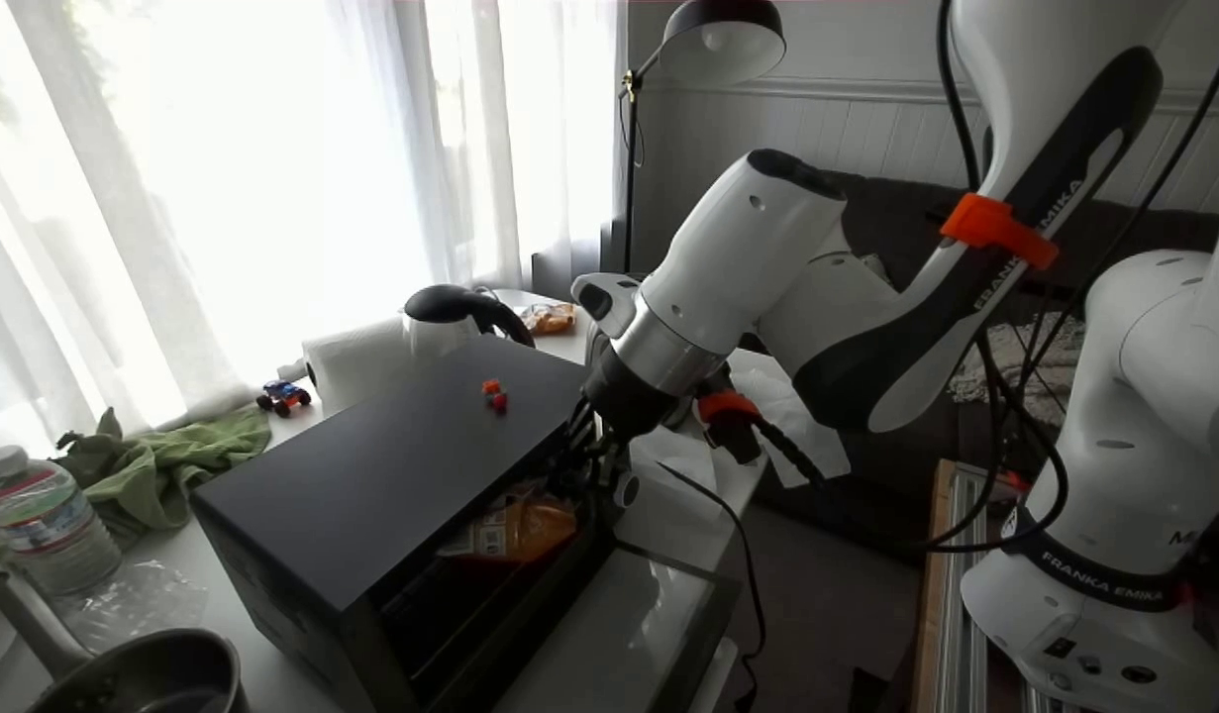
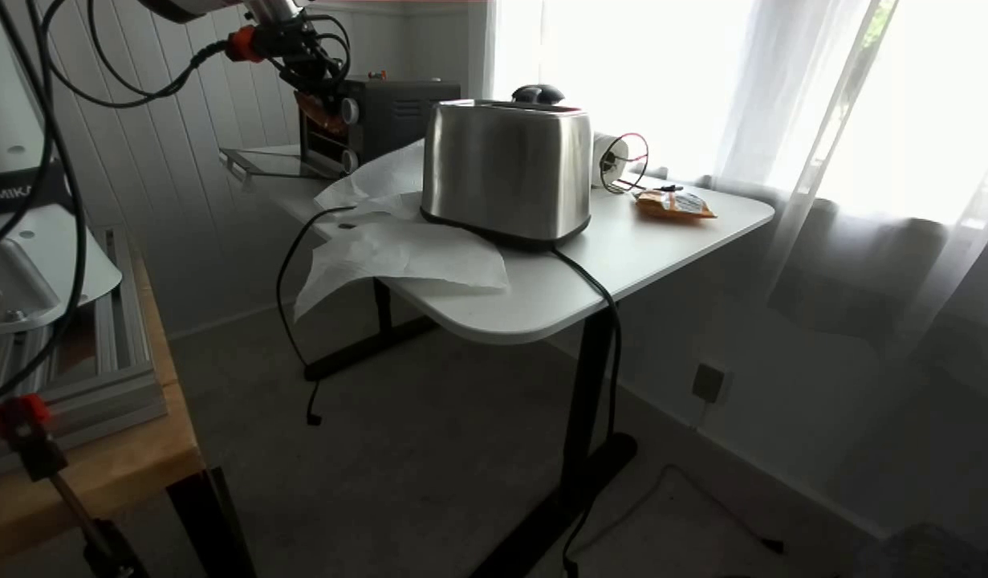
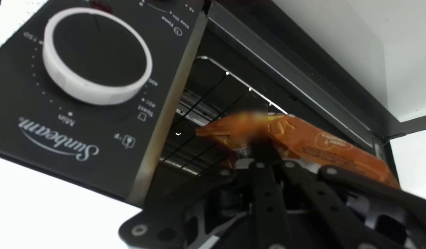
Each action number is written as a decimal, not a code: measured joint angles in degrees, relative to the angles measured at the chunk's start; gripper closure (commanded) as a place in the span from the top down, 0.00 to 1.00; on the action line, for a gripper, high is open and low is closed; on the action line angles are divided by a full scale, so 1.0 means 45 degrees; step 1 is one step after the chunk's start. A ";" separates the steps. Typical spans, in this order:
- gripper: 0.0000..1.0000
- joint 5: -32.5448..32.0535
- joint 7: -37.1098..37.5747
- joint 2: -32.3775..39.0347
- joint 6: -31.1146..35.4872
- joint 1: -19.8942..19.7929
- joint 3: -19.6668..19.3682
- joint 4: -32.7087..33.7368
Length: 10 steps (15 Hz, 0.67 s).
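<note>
My gripper is shut on an orange snack bag, whose plastic folds to both sides of the dark fingers. The fingertips are blurred and partly hidden against the bag. In both exterior views the bag is at the front opening of a black toaster oven, below the gripper. The oven's glass door is folded down open. In the wrist view a wire rack shows inside, behind the bag, and a white-ringed knob sits beside the opening.
A small red and orange toy sits on the oven. A steel toaster, paper sheets and another orange bag are on the white table. A bottle, green cloth and pot stand beside the oven.
</note>
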 measured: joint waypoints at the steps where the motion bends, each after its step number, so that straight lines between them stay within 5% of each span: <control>1: 0.00 0.0000 0.0042 0.0011 -0.0086 -0.0098 0.0116 0.0021; 10: 0.00 -0.0761 0.1735 0.0327 -0.1858 -0.0866 0.0911 0.0581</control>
